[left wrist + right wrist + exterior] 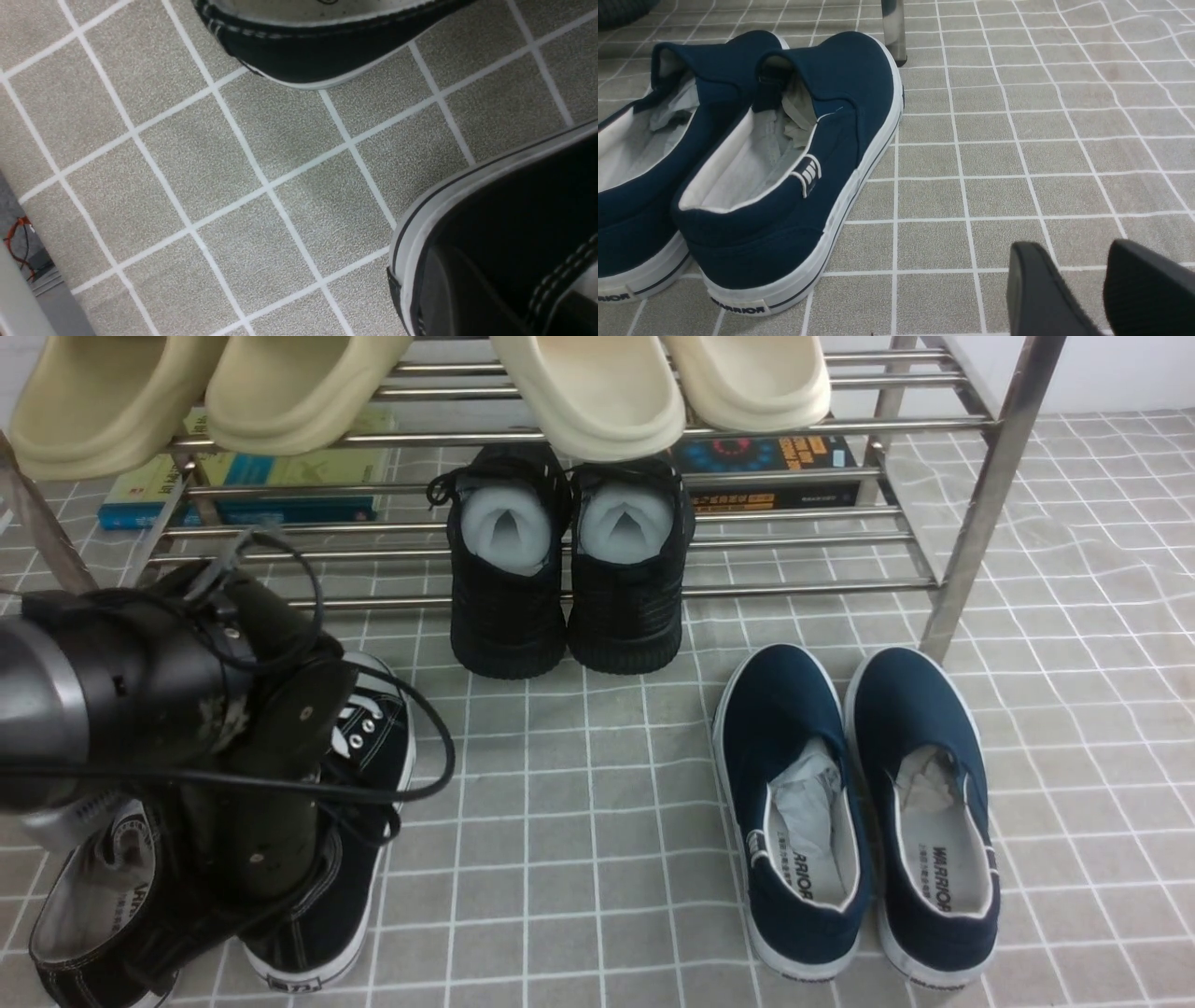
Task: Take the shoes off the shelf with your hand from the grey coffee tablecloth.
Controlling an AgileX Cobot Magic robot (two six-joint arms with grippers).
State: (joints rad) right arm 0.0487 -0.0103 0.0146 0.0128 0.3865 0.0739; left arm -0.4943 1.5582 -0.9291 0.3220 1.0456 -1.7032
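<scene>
Hanging over the black sneakers (322,887), the left gripper (173,943) hid parts of both in the front view. Couldn't tell from any view whether its jaws stood wide or narrow, or whether they had hold of a sneaker. Left wrist view added both heels, apart on the grey cloth (579,803), with a dark finger (460,298) overlapping one; contact unclear. Front view gave what that one lacked: laces, the looping cable (434,784), and the sneakers' spot on the cloth, in front of the rack (971,523) at its left end. Right gripper (1073,246) was out of the front view; right wrist view showed it part open, nothing between its fingers but cloth behind. That view also caught the navy slip-ons (784,154) side-on, plus a rack foot. Mesh shoes (625,588) and cream clogs (607,392) sat on the rack, front view.
</scene>
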